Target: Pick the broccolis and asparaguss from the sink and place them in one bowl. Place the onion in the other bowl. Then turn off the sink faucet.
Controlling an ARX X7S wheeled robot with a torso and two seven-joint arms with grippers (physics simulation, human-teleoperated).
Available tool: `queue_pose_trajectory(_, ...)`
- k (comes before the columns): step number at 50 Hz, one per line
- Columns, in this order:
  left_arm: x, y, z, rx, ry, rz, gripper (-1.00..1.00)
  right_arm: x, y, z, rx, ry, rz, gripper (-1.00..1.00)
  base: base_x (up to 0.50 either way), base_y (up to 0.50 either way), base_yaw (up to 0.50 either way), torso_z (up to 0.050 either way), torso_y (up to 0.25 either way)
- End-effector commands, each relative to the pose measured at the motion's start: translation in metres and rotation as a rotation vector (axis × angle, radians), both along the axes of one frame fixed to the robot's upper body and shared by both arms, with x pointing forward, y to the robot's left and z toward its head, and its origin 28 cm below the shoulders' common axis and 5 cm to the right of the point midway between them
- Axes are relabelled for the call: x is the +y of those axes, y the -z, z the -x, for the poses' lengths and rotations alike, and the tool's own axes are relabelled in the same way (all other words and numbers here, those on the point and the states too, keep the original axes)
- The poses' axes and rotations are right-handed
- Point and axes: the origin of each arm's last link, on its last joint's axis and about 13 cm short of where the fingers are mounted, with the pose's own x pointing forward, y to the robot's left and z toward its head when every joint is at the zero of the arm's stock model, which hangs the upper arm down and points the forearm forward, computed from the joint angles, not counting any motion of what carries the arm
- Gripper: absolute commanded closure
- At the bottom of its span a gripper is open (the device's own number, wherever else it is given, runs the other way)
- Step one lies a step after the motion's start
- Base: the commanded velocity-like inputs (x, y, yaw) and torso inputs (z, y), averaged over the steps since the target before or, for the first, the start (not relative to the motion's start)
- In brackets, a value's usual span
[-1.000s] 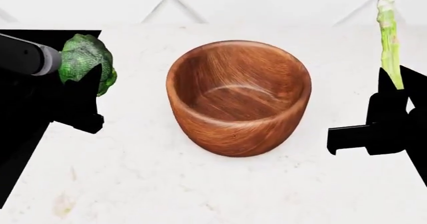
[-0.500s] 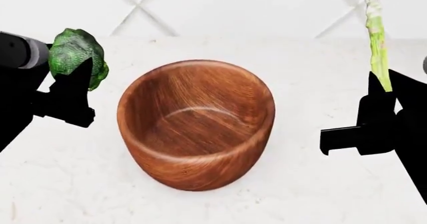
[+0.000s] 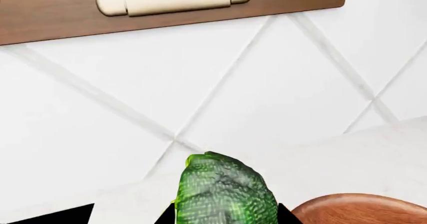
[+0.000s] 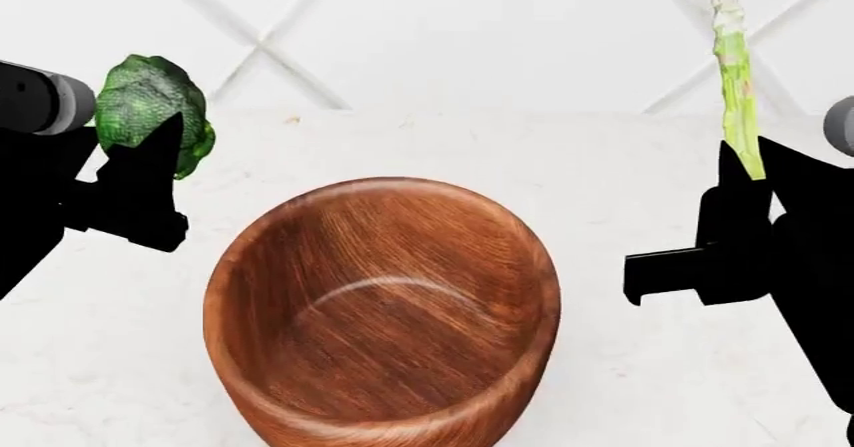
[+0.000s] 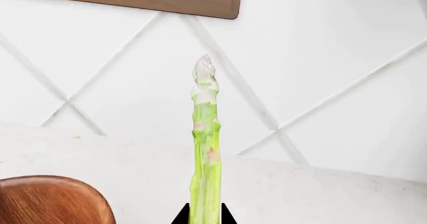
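One wooden bowl (image 4: 383, 317) sat on the white counter (image 4: 627, 387), with a tiled wall (image 4: 441, 37) behind it. Nothing was inside the bowl. The left gripper (image 4: 140, 182) was closed on one broccoli (image 4: 151, 112), left of the bowl. The right gripper (image 4: 747, 217) pinched one asparagus (image 4: 733, 77) (standing tip up), right of the bowl.

No readable text, labels or numbers anywhere.
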Motion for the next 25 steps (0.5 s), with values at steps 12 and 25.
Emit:
queue_pose_trajectory(12,-0.022,-0.037,-0.001,-0.033,0.193,-0.052,1.00,0.001,0.000,-0.001,0.013,-0.022,-0.027,1.00,0.00,0.00,0.00,0.000,0.001)
queue_pose_trajectory(25,-0.067,-0.063,-0.010,0.232,0.488,-0.205,1.00,0.000,0.002,0.000,0.029,-0.022,-0.032,1.00,0.00,0.00,0.00,0.001,0.000)
